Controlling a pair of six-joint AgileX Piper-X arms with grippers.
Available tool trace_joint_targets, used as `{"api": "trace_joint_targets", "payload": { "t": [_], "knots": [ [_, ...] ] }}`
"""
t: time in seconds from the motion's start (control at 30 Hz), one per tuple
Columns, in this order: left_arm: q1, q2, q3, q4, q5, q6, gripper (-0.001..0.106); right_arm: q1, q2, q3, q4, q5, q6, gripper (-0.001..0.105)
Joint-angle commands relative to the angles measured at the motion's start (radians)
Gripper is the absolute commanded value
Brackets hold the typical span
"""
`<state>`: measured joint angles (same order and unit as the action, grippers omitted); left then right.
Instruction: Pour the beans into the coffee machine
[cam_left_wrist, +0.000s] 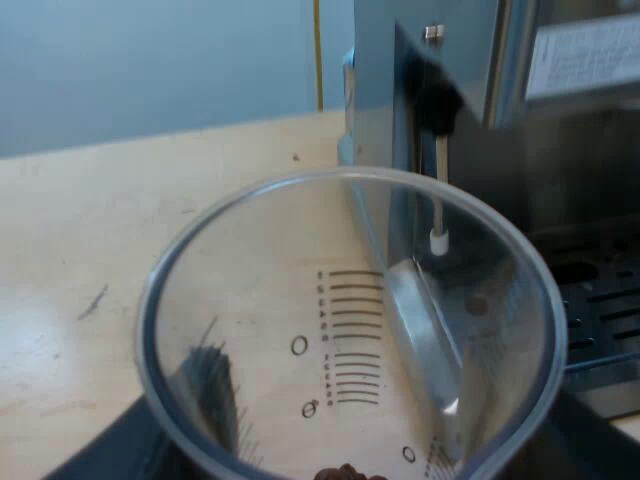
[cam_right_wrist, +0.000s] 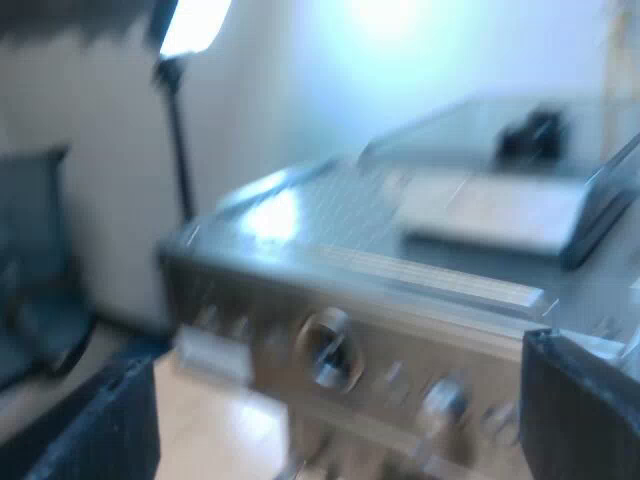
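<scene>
The left gripper (cam_left_wrist: 340, 450) has two dark fingers (cam_left_wrist: 100, 455). They are grey-black and smooth, with slanting edges. The right gripper (cam_right_wrist: 340, 415) has two black fingers (cam_right_wrist: 100, 425) as well. These look thick and blocky, with straight edges, and they are dull, not shiny.

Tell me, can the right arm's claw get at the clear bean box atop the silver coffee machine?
Probably yes. The right claw hangs open and empty by the knobbed front of the silver espresso machine, level with its top, and nothing visible stands between it and the clear plastic bean hopper.
</scene>
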<state>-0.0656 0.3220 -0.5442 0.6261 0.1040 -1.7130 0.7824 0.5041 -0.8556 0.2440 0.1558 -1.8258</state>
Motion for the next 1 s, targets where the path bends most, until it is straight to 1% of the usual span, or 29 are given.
{"api": "trace_joint_targets", "payload": {
  "t": [0.03, 0.2, 0.33, 0.4, 0.53, 0.6, 0.67, 0.7, 0.73, 0.77, 0.8, 0.83, 0.87, 0.9, 0.93, 1.0],
  "knots": [
    [0.002, -0.008, -0.051, -0.003, 0.005, 0.006, 0.015, 0.002, -0.008, -0.011, -0.056, 0.034, -0.010, 0.078],
    [0.002, -0.002, -0.116, -0.003, 0.005, 0.005, 0.015, 0.002, -0.008, -0.011, -0.096, 0.087, -0.010, 0.078],
    [0.002, 0.048, -0.171, -0.003, 0.005, 0.005, 0.015, 0.002, -0.008, -0.011, -0.121, 0.144, -0.025, 0.078],
    [0.002, 0.096, -0.209, -0.003, 0.005, 0.005, 0.015, 0.002, -0.008, -0.011, -0.129, 0.163, -0.040, 0.078],
    [0.002, 0.189, -0.284, -0.003, 0.007, 0.005, 0.015, 0.002, -0.008, -0.011, -0.162, 0.163, -0.040, 0.078],
    [-0.011, 0.230, -0.318, -0.016, 0.007, 0.005, 0.015, 0.002, -0.008, -0.011, -0.188, 0.163, -0.040, 0.078],
    [-0.060, 0.289, -0.371, -0.056, 0.005, 0.005, 0.015, 0.002, -0.008, -0.011, -0.218, 0.163, -0.058, 0.078],
    [-0.075, 0.302, -0.387, -0.060, 0.005, 0.005, 0.015, 0.002, -0.008, -0.011, -0.222, 0.161, -0.062, 0.078],
    [-0.085, 0.310, -0.398, -0.065, 0.005, 0.009, 0.015, 0.002, -0.008, -0.011, -0.233, 0.158, -0.082, 0.078],
    [-0.129, 0.360, -0.450, -0.071, -0.004, 0.021, 0.015, 0.002, -0.008, -0.011, -0.244, 0.154, -0.102, 0.078],
    [-0.154, 0.396, -0.486, -0.071, -0.018, 0.033, 0.015, 0.002, -0.008, -0.011, -0.250, 0.154, -0.112, 0.078],
    [-0.162, 0.415, -0.498, -0.071, -0.025, 0.039, 0.015, 0.002, -0.008, -0.011, -0.255, 0.154, -0.117, 0.078],
    [-0.182, 0.454, -0.535, -0.071, -0.032, 0.057, 0.015, 0.002, -0.008, -0.011, -0.263, 0.154, -0.128, 0.078],
    [-0.191, 0.467, -0.554, -0.071, -0.035, 0.063, 0.015, 0.002, -0.008, -0.011, -0.264, 0.154, -0.134, 0.078],
    [-0.207, 0.507, -0.594, -0.071, -0.047, 0.065, 0.015, 0.002, -0.008, -0.011, -0.268, 0.154, -0.141, 0.078],
    [-0.223, 0.582, -0.669, -0.071, -0.049, 0.065, 0.015, 0.002, -0.008, -0.011, -0.269, 0.154, -0.146, 0.078]
  ]
}}
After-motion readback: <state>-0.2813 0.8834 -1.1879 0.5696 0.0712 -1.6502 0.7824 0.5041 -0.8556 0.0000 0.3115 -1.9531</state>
